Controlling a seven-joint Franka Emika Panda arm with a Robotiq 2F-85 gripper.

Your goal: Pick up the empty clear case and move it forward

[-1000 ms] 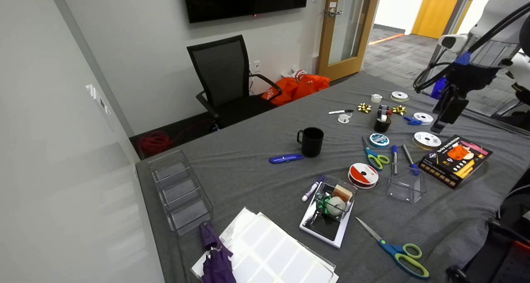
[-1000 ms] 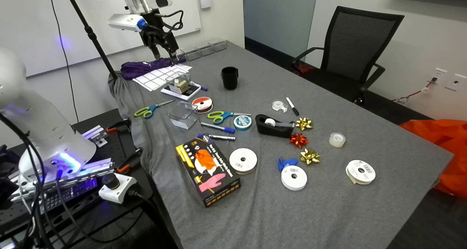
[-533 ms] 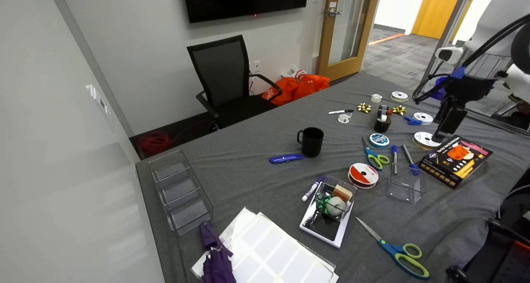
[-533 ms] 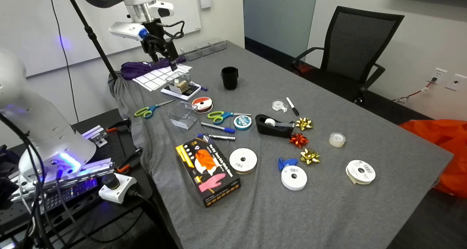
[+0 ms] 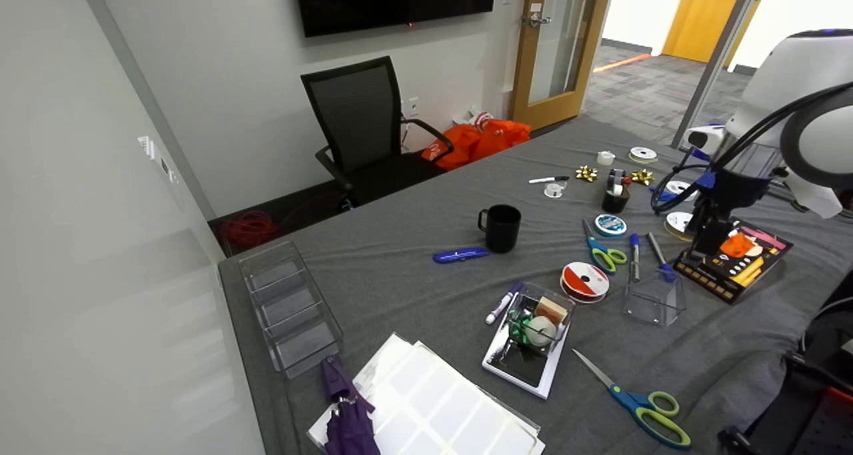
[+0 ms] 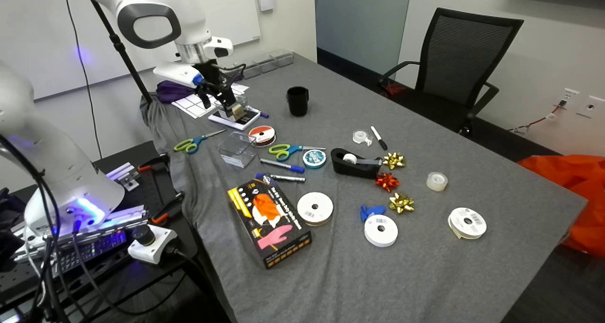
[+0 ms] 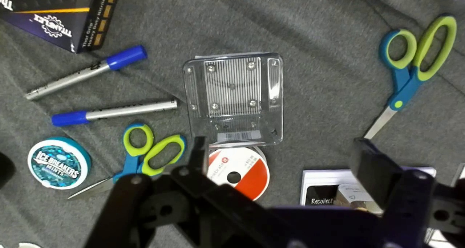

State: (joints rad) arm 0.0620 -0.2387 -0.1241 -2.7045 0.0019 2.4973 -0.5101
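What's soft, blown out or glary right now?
Wrist view: the gripper looks dark and soft, while the clear case is fairly crisp, with small glints on its rim; in an exterior view, the hallway wall is washed out nearly to white; in an exterior view, the base light glares blue-white.

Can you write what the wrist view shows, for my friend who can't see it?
An empty clear case sits near the middle on gray cloth; the open tool is at the bottom. Nearby are two pens, two pairs of scissors, a mint tub and a spool.
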